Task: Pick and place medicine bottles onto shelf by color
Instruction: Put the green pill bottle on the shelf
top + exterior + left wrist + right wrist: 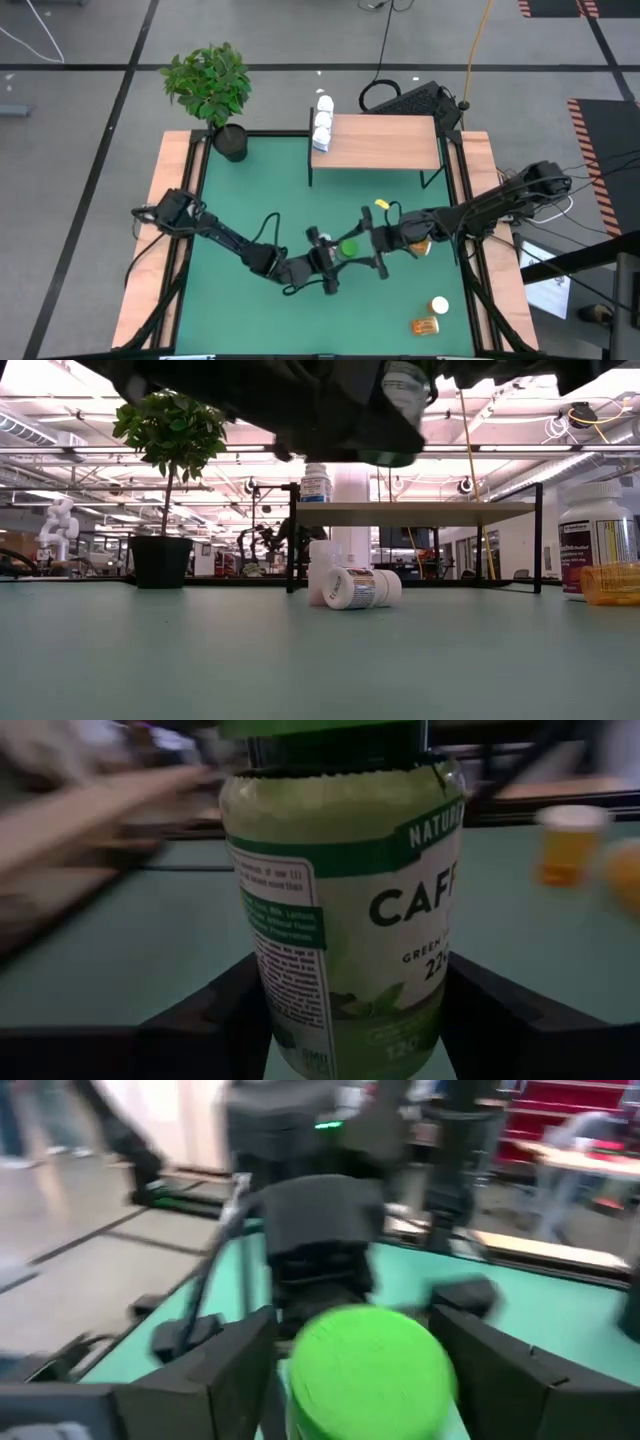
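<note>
Meeting mid-mat, both grippers flank the green-capped bottle [348, 246] — left gripper [335, 262] clasps its body, right gripper [366, 246] stands slack beside the cap.

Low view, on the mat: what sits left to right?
Potted plant → bottle lying on its side → shelf's right leg → big upright white bottle → amber bottle at the frame edge.

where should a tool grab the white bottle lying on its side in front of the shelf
Grip the white bottle across its round body, coming straight down from above. It lies on its side on the green mat with its cap end facing the low camera, so the curved sides are exposed. An upright white bottle stands close beside it, so approach carefully.
</note>
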You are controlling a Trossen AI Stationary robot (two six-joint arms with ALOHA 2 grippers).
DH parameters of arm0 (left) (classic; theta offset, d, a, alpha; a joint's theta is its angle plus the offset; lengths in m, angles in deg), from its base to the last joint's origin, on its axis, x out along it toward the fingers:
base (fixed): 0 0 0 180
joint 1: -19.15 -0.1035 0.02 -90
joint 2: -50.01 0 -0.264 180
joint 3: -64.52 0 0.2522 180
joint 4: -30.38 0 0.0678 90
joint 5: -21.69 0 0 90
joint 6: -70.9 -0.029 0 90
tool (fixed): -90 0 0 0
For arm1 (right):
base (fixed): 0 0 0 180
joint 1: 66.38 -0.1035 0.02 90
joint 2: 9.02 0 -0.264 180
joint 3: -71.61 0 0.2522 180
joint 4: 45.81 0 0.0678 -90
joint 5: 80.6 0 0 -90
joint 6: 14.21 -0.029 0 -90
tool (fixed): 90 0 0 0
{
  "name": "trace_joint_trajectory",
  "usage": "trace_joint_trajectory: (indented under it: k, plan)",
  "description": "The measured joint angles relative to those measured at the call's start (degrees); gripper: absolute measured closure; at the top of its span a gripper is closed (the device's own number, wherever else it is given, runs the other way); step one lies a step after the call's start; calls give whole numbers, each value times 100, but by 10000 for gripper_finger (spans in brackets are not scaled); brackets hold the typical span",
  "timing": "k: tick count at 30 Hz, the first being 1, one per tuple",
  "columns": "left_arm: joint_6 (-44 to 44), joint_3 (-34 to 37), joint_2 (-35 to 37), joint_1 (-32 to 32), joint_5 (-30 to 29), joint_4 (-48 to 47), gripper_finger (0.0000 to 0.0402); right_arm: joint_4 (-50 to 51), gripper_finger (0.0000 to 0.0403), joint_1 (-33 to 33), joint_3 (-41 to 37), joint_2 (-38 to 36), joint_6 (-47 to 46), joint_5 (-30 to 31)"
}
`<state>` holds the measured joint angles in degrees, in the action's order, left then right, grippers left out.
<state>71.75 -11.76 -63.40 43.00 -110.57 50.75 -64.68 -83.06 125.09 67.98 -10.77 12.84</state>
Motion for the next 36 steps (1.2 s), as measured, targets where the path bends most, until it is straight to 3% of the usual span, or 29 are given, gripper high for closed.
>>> trace_joint_trajectory:
  k: [3, 6, 18, 21, 29, 36]
  plan:
    - [-120, 0, 0, 112, -827, 0, 177, 63, 133, -28, 0, -82, -208, 404]
    - [-263, 0, 0, 173, -1253, 3, 178, 61, 134, -59, 0, -81, -262, 433]
    - [-228, -4, 4, 138, -1393, 51, 173, -59, 211, -64, 0, -79, -430, 715]
    - [-183, -4, 9, 116, -1263, 53, 166, -54, 214, -64, 0, -79, -439, 730]
    - [83, -4, 42, 115, -900, 44, 74, 133, 211, -5, 0, -231, -143, 644]
    - [850, -7, 570, 23, -918, -1525, 19, 789, 209, 622, 0, -1071, 533, 670]
